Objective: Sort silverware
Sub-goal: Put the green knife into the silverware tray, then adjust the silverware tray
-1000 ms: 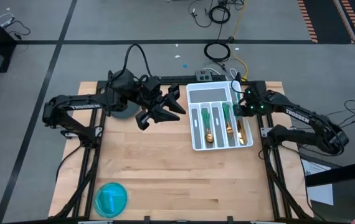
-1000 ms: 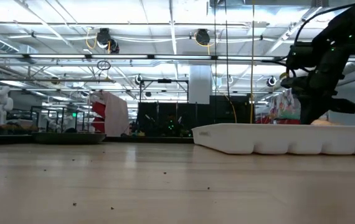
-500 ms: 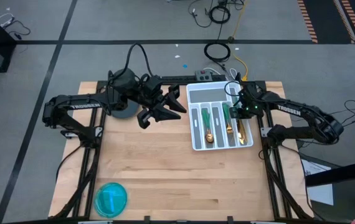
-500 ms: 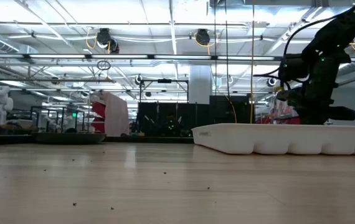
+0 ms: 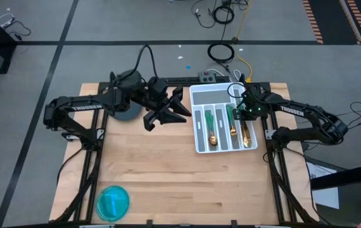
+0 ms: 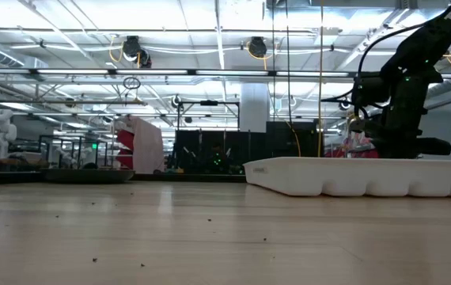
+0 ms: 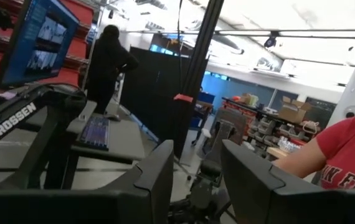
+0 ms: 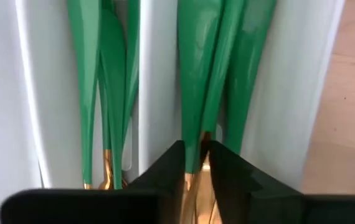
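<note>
A white compartmented tray [image 5: 201, 126] lies at the table's far right and also shows in the low view [image 6: 352, 176]. Green-handled, gold-headed silverware lies in it: spoons [image 5: 211, 126], forks [image 5: 232, 123] and knives [image 5: 247, 134]. My right gripper [image 5: 244, 114] is down in the tray's rightmost compartment, its fingers close to one green handle [image 8: 193, 140]. In the low view, the tray wall hides my right gripper's [image 6: 399, 150] fingertips. My left gripper [image 5: 170, 109] is open and empty, raised above the table left of the tray. It also shows in the left wrist view [image 7: 196, 180]. My right gripper is opening, empty, by one piece's green handle [image 8: 194, 158], near where the green meets the gold. The fingers point down from above and lie across the handle. The piece lies along the rightmost compartment among the other handles there.
A blue round bowl [image 5: 113, 202] stands at the table's near left corner. A dark round object [image 5: 126, 113] lies under the left arm. Bare wood lies between the bowl and the tray. A person in a red shirt [image 7: 345, 162] shows beyond the table.
My right gripper has gone down into the tray's rightmost compartment, and a little toward the table's left edge.
</note>
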Controlling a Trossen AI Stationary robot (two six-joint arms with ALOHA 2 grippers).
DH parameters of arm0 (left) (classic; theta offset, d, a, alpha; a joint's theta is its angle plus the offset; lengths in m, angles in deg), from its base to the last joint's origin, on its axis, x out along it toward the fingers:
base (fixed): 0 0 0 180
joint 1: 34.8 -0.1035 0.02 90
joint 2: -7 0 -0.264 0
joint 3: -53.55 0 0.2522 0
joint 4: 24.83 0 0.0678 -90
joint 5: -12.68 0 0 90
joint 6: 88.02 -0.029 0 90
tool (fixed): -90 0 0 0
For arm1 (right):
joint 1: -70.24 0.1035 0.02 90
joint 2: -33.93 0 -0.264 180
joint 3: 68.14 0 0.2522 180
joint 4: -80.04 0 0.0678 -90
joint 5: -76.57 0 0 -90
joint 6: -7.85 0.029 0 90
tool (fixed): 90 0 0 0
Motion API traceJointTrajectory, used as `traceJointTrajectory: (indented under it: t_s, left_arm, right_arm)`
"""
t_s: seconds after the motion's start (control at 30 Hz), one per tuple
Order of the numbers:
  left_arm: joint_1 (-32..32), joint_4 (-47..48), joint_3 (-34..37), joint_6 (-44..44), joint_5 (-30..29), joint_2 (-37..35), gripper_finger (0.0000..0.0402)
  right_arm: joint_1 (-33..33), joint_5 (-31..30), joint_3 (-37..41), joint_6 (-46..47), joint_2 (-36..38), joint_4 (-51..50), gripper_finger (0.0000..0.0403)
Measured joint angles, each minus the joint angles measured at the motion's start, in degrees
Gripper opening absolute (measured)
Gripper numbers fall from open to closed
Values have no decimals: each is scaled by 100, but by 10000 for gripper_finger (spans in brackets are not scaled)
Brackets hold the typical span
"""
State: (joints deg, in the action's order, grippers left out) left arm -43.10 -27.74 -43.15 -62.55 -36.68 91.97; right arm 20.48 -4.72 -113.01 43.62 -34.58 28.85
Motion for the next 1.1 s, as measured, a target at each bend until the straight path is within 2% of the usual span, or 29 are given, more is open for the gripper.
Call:
traceJointTrajectory:
  t_s: [0.2,0.33,0.43,0.5,0.63,0.73,1.0,1.1]
  left_arm:
    - [0,423,2,-214,-133,-3,138]
    - [0,1311,1,-741,-851,-8,138]
    - [0,2048,2,-1188,-1700,-7,138]
    - [2,2550,2,-1424,-2495,34,138]
    - [-6,3276,2,-1391,-4176,272,138]
    - [-38,3424,1,-1335,-4921,594,138]
    - [-402,3400,2,-583,-4952,1990,138]
    - [-569,3736,3,-250,-5251,2355,138]
  right_arm:
    - [0,61,0,-80,28,-3,106]
    - [-4,143,-94,-139,248,-93,125]
    - [-1,209,-335,-219,503,-114,127]
    - [3,228,-509,-275,656,-232,124]
    - [-2,197,-934,-370,924,-508,119]
    - [0,195,-1260,-387,1138,-643,116]
    - [0,164,-2441,-436,1858,-657,116]
    - [0,17,-2897,-576,2178,-932,116]
